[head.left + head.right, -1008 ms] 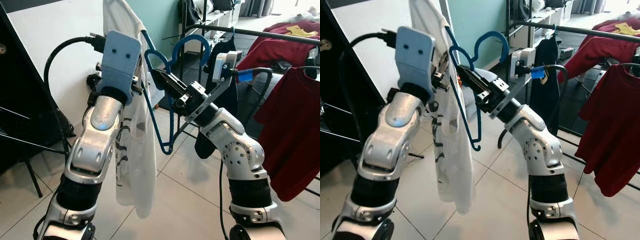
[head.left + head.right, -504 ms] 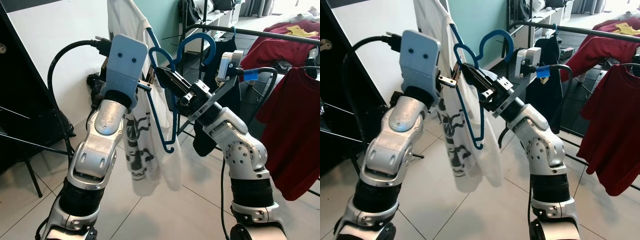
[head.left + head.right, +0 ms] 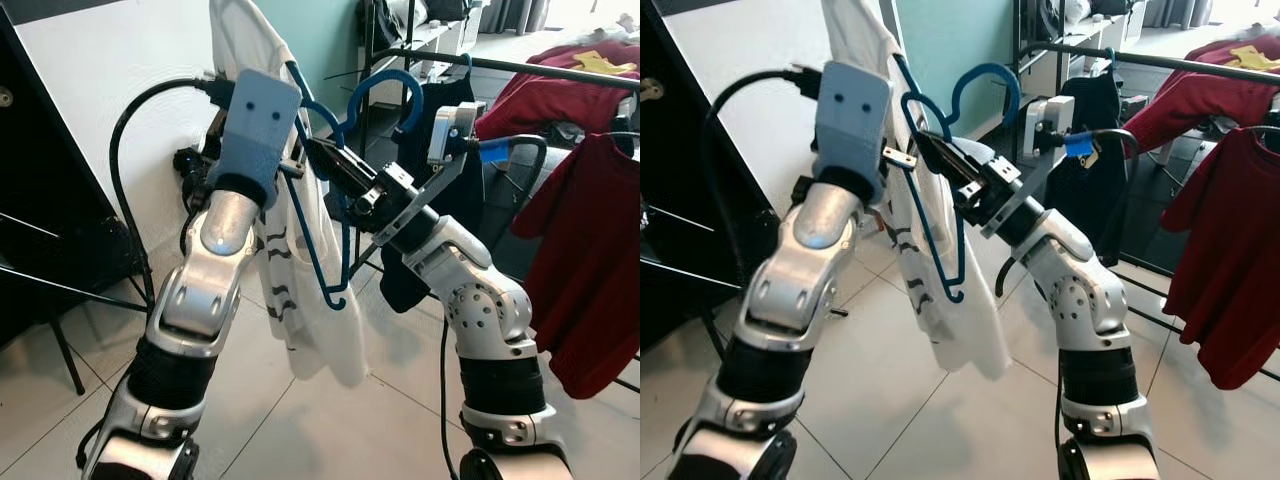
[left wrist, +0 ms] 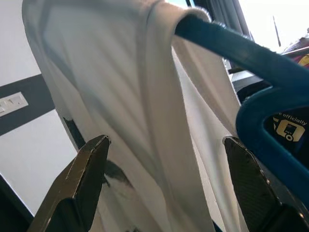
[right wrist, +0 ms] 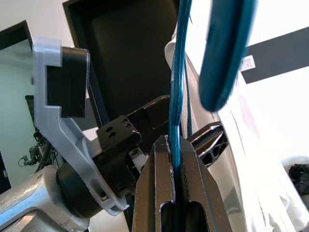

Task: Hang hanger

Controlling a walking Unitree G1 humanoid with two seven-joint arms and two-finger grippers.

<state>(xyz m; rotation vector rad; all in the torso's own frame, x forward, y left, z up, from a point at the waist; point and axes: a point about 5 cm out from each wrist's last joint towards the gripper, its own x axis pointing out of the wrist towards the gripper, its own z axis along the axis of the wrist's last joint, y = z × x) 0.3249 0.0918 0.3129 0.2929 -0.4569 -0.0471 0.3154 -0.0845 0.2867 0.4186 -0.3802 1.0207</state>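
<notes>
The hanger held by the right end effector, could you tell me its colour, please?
Blue hanger; clearest in the right eye view.

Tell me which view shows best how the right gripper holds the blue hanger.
The right wrist view: the fingers are shut on the blue hanger. The eye views show the hanger's whole shape and the white shirt; the left wrist view shows one shoulder.

— Where are your arms?

— Both are raised at frame centre, forearms angled toward each other. Your left gripper [image 4: 164, 188] sits upper left of centre, its fingers [image 4: 82, 174] spread wide apart.

— And your right?

— Your right gripper [image 5: 175, 159] reaches up-left from the bent elbow, fingers pressed together on the blue hanger [image 3: 330, 200].
</notes>
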